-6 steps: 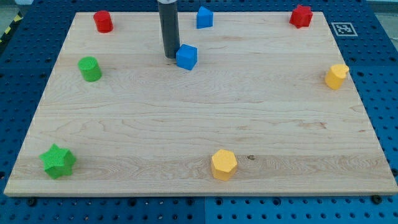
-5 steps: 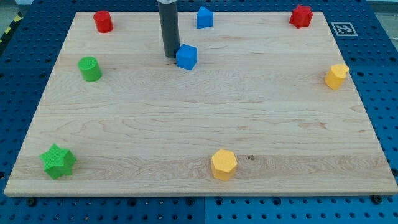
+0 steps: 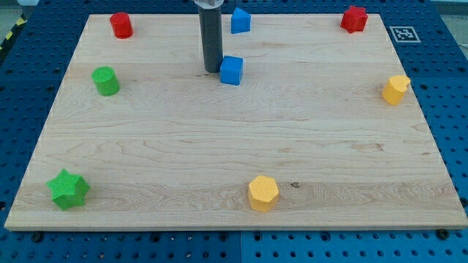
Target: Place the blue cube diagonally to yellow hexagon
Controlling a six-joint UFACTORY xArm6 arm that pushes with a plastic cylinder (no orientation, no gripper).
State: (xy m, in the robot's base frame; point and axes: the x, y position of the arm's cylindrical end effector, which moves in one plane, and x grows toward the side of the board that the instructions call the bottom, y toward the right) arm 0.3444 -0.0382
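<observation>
The blue cube (image 3: 232,70) lies on the wooden board (image 3: 234,146) in the upper middle. My tip (image 3: 213,70) stands right against the cube's left side. The yellow hexagon (image 3: 263,193) lies near the board's bottom edge, a little right of the middle and far below the cube.
A second blue block (image 3: 240,20) sits at the top edge above the cube. A red cylinder (image 3: 121,25) is top left, a red block (image 3: 355,19) top right, a green cylinder (image 3: 106,80) left, a green star (image 3: 68,189) bottom left, a yellow block (image 3: 395,89) at the right edge.
My tip has moved to the right and slightly down, pushing the blue cube the same way. The other blocks have not moved.
</observation>
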